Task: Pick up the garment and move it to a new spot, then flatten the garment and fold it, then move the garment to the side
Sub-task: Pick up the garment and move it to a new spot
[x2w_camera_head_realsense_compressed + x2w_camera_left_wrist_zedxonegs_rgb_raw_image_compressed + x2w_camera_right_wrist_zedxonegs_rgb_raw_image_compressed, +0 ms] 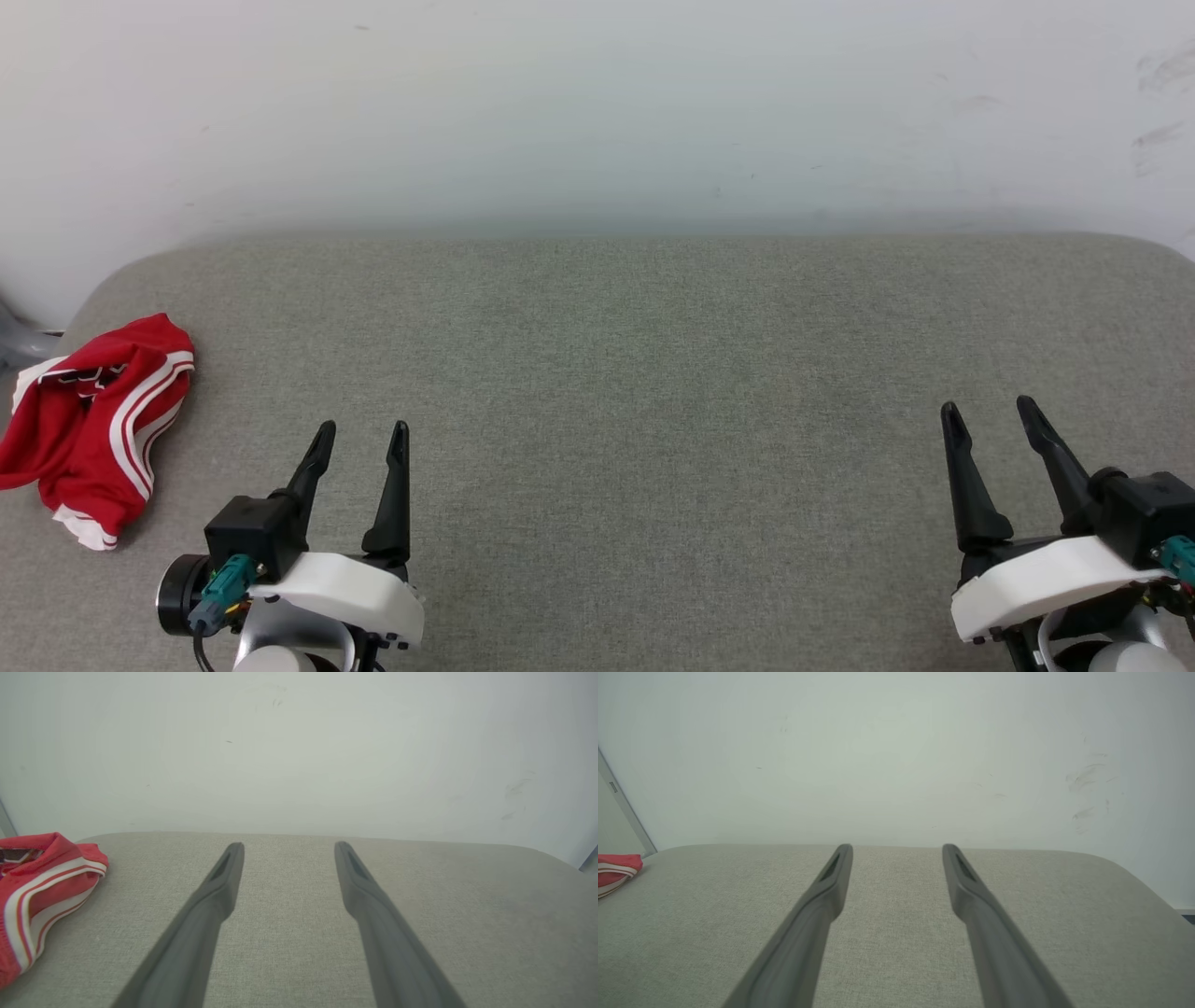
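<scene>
The garment (pixel 93 425) lies crumpled in a heap at the far left edge of the grey fabric surface, red with white stripes. It also shows at the left edge of the left wrist view as the garment (pixel 42 891) and, small, in the right wrist view as the garment (pixel 614 870). My left gripper (pixel 362 431) stands open at the lower left, to the right of the heap and apart from it, with nothing between its fingers. At the lower right my right gripper (pixel 990 409) is open too, far from the cloth.
The grey padded surface (pixel 653 392) has rounded far corners and meets a white wall (pixel 597 112) at the back. A grey object (pixel 17 341) shows past the surface's left edge, behind the garment.
</scene>
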Robot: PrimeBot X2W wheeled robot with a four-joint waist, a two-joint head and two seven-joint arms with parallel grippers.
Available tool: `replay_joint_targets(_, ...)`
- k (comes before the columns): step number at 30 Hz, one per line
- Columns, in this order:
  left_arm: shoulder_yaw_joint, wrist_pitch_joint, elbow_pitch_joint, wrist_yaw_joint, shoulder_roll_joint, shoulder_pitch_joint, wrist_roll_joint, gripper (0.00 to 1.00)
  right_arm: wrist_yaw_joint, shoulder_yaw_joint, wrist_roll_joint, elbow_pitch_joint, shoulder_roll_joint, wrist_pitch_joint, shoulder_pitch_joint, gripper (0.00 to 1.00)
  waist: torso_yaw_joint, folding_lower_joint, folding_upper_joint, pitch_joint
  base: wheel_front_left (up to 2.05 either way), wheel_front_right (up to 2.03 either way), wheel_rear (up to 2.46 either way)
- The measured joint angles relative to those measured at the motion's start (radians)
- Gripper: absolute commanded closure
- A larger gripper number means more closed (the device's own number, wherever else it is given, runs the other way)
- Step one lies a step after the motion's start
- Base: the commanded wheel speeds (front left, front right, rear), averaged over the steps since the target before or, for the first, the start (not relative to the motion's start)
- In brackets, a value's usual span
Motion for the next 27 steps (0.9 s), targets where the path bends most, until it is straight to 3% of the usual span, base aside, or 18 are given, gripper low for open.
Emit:
replay_joint_targets(17,0.042,-0.038,0.049,-0.026,-0.025,0.0,0.087,0.0,0.0,-0.018,-0.093,-0.029,0.011,-0.001,0.026,0.0,0.019,0.0,0.0,-0.005,0.0,0.0,0.0)
replay_joint_targets(27,0.09,-0.055,0.058,-0.037,-0.038,-0.002,0.136,0.0,0.0,0.0,-0.121,-0.04,0.012,-0.002,0.04,0.0,0.083,0.0,0.0,-0.005,0.0,0.0,0.0)
